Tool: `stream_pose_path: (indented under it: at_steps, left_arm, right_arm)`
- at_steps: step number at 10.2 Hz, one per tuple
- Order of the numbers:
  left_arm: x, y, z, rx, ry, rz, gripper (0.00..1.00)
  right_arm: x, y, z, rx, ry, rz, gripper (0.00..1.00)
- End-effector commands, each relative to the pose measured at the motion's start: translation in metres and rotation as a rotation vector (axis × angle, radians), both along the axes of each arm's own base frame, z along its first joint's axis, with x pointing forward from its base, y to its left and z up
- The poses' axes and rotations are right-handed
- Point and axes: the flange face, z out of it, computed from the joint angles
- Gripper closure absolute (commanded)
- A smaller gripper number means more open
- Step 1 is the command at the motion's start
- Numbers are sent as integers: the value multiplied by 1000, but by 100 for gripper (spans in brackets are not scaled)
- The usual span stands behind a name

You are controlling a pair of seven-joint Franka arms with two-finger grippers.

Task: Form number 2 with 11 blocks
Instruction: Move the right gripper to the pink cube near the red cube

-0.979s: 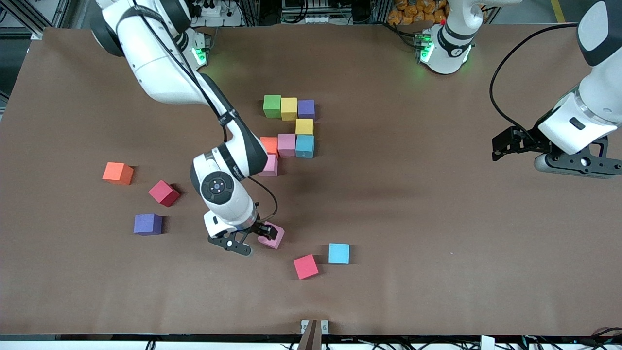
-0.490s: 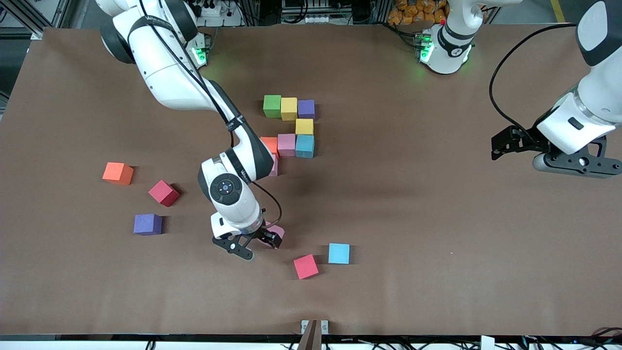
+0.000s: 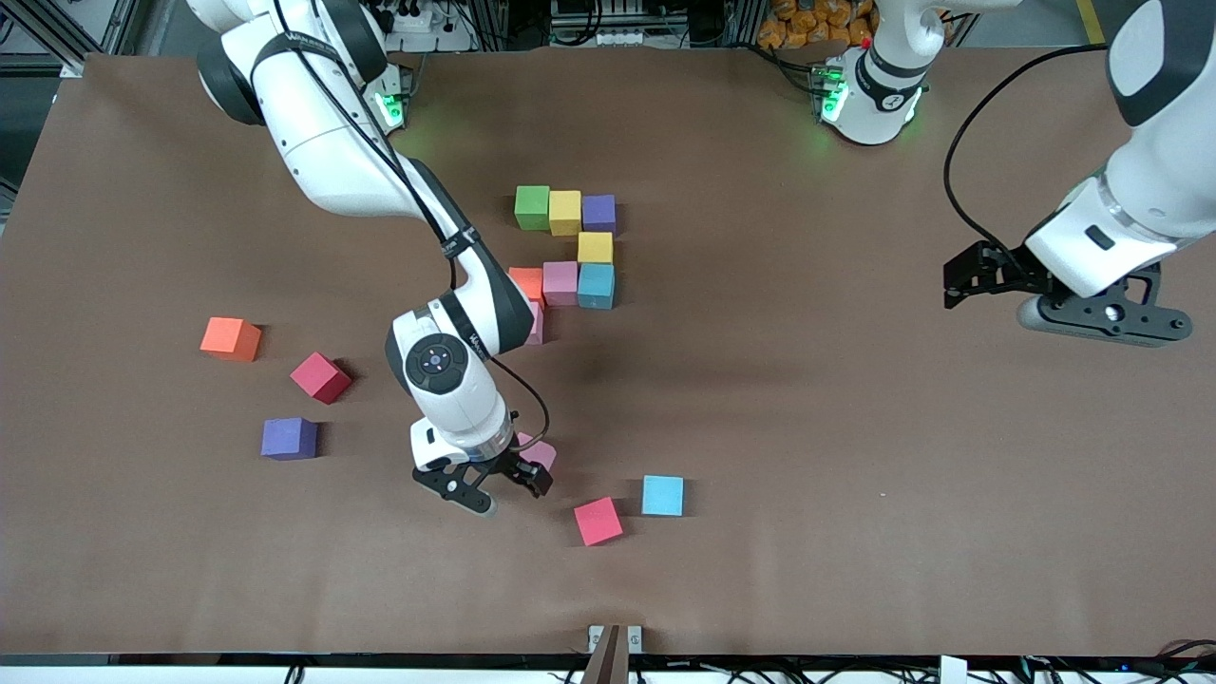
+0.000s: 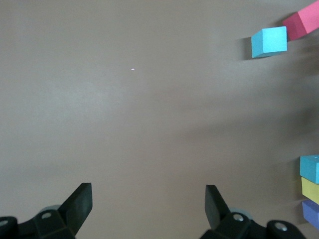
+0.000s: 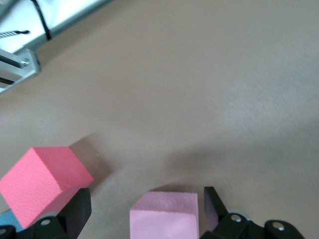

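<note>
While the right tool hangs low over a loose pink block near the camera edge of the worktop, its fingers stand wide apart above the cube, not yet clamped. From the right wrist view the pink block sits below the fingers, off-centre toward the right-hand one, so this looks like a line-up for a pick: the spread leaves room to drop around the cube before pinching.

Up toward the robots' bases, the number 2 is part built. A green block, a yellow block and a purple block make the top bar, touching in a row. A second yellow block hangs below the purple one, then a light blue block, a pink one and an orange one form the middle bar. Another pink block, half hidden by the right arm, starts the descent beneath the orange. My count is eight laid, three to go, which would explain fetching this cube.

Spares lie scattered: a red block and a light blue spare just beside the pick spot, and an orange spare, a dark red block and a purple spare toward the right arm's end.

The left tool is moving, open and empty, above bare worktop at the left arm's end.
</note>
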Motion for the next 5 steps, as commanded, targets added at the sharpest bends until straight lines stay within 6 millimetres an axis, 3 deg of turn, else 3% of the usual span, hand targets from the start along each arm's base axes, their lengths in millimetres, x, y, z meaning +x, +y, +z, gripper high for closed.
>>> stream_pose_path:
  at_steps: [1, 2, 5]
  left_arm:
    - [-1, -18, -6, 50, 4, -3, 0]
    - [1, -26, -13, 39, 13, -3, 0]
    - [10, -85, -26, 9, -16, -121, 0]
  right_arm:
    - [-1, 9, -7, -16, -22, 58, 0]
    - [-5, 18, -6, -15, -22, 67, 0]
    - [-13, 25, -14, -38, -8, 88, 0]
